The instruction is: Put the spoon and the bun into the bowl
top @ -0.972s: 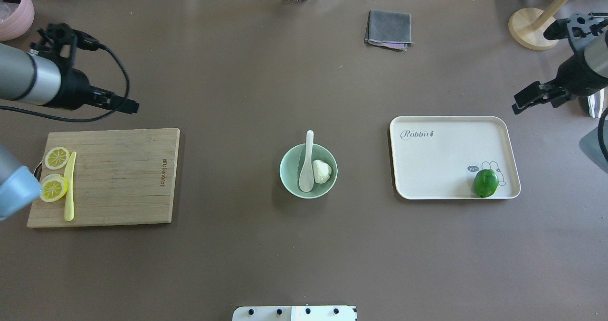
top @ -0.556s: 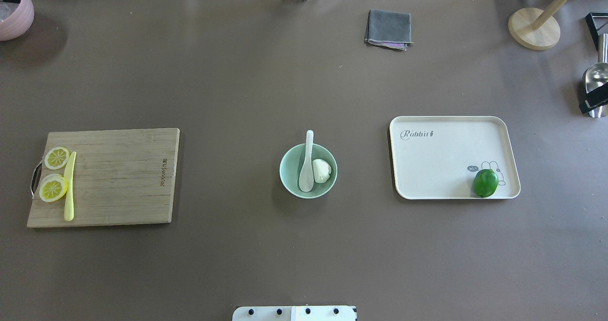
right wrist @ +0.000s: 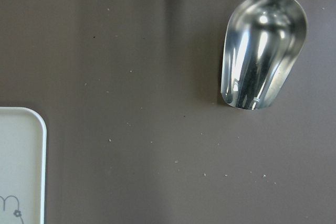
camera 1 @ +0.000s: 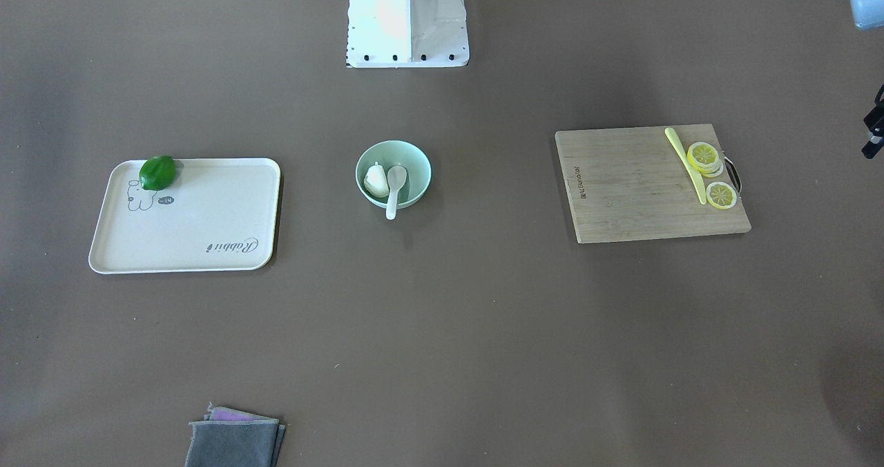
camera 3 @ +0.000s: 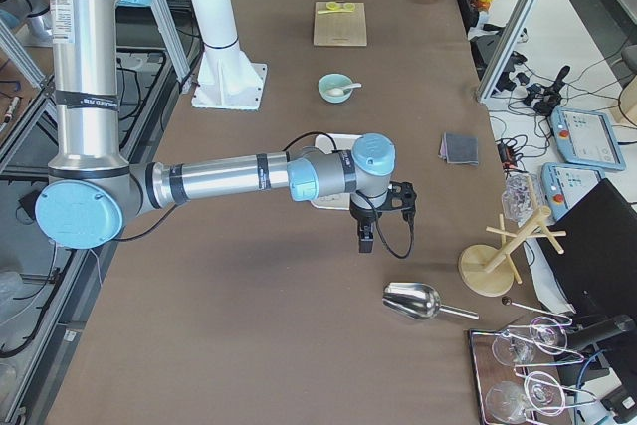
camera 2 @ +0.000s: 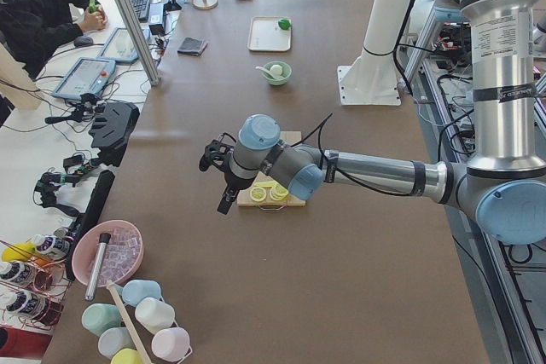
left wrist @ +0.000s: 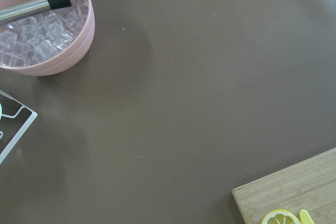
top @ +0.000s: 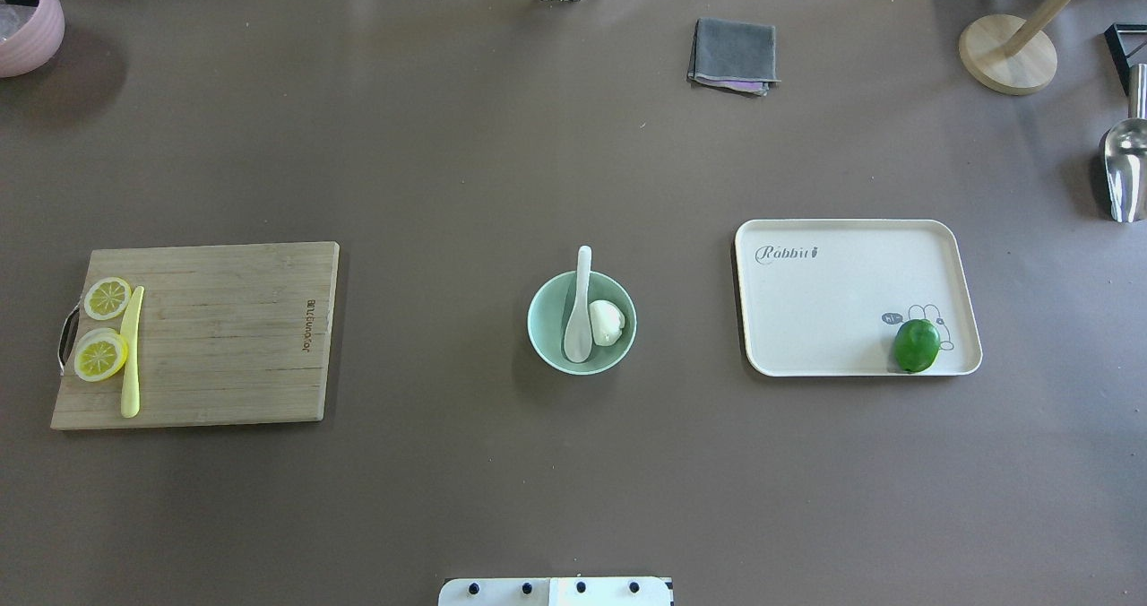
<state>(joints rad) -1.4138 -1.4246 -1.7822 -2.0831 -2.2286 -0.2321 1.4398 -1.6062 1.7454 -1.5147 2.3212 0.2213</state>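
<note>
The pale mint-green bowl [top: 539, 341] stands at the table's middle. The white spoon [top: 578, 319] lies in it, scoop down inside, handle sticking out over the far rim. The white bun [top: 607, 323] sits in the bowl, right of the spoon. All three also show in the front view: bowl [camera 1: 417, 161], spoon [camera 1: 395, 180], bun [camera 1: 375, 179]. My left gripper [camera 2: 223, 206] hangs over the table's left end beyond the cutting board. My right gripper [camera 3: 362, 243] hangs over the right end past the tray. I cannot tell whether either is open or shut.
A wooden cutting board [top: 224, 337] with lemon slices [top: 100, 355] and a yellow knife [top: 132, 355] lies left. A cream tray [top: 833, 292] holds a green lime [top: 916, 345]. A grey cloth [top: 733, 54], metal scoop [top: 1123, 168], wooden stand [top: 995, 54] and pink ice bowl [top: 31, 28] stand around the edges.
Both arms have pulled outward and left the overhead view, the left one first, then the right. The bowl, spoon and bun have not moved.
</note>
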